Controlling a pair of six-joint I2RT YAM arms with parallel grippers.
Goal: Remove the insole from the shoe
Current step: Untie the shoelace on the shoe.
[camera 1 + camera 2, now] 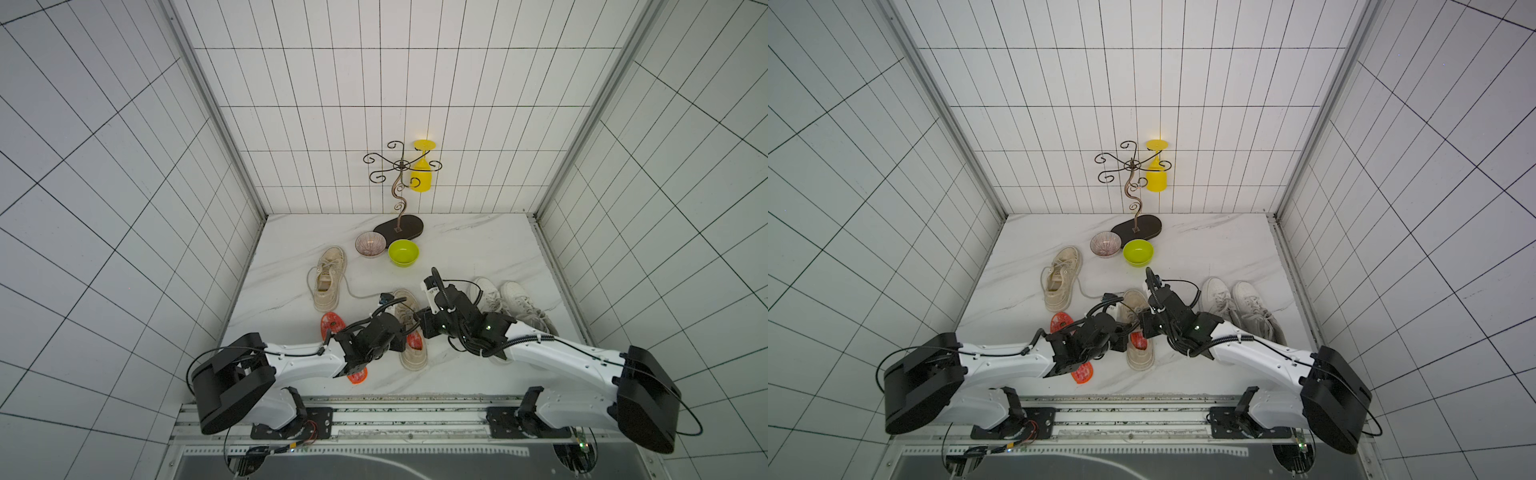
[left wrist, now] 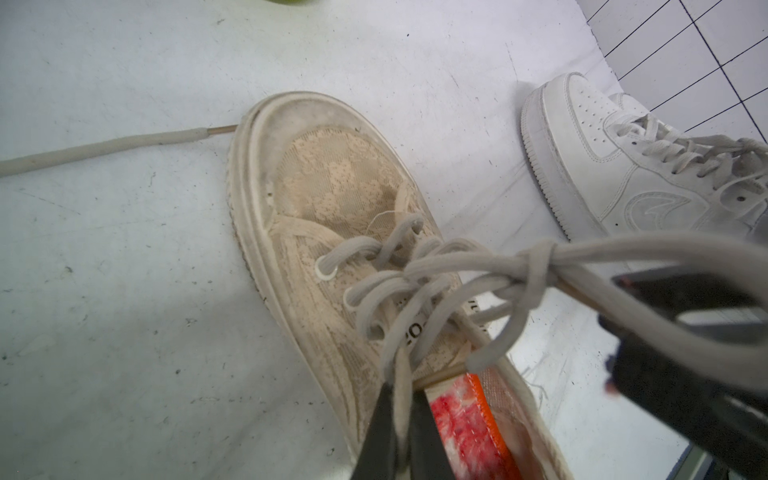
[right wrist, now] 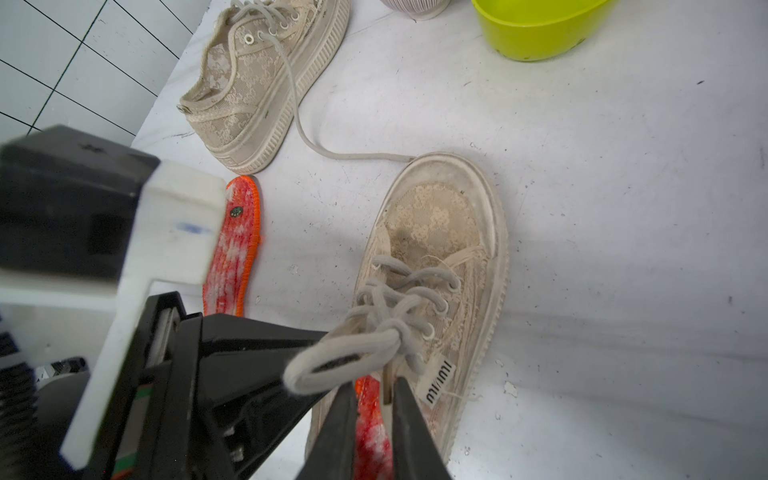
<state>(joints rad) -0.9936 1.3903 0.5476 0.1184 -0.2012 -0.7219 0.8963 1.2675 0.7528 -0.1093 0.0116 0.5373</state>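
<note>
The beige lace shoe (image 1: 413, 359) (image 1: 1140, 357) (image 2: 332, 178) (image 3: 436, 224) lies near the table's front, toe pointing away. Its red, orange-edged insole (image 1: 414, 341) (image 2: 461, 424) (image 3: 372, 436) lies inside the opening, running under the tongue. My left gripper (image 2: 402, 390) (image 1: 404, 332) is shut on a strand of the shoe's lace (image 2: 401, 365) at the tongue's edge. My right gripper (image 3: 374, 384) (image 1: 420, 328) points down into the opening. Its jaws stand a narrow gap apart, and the insole shows in that gap.
A second red insole (image 1: 331, 326) (image 3: 232, 249) lies loose on the table, partly under my left arm. The matching beige shoe (image 1: 330, 278) is behind it, and its lace trails to the first shoe. White sneakers (image 1: 511, 303), a green bowl (image 1: 403, 253), a patterned bowl (image 1: 370, 244) and a cup stand (image 1: 398, 226) stand around.
</note>
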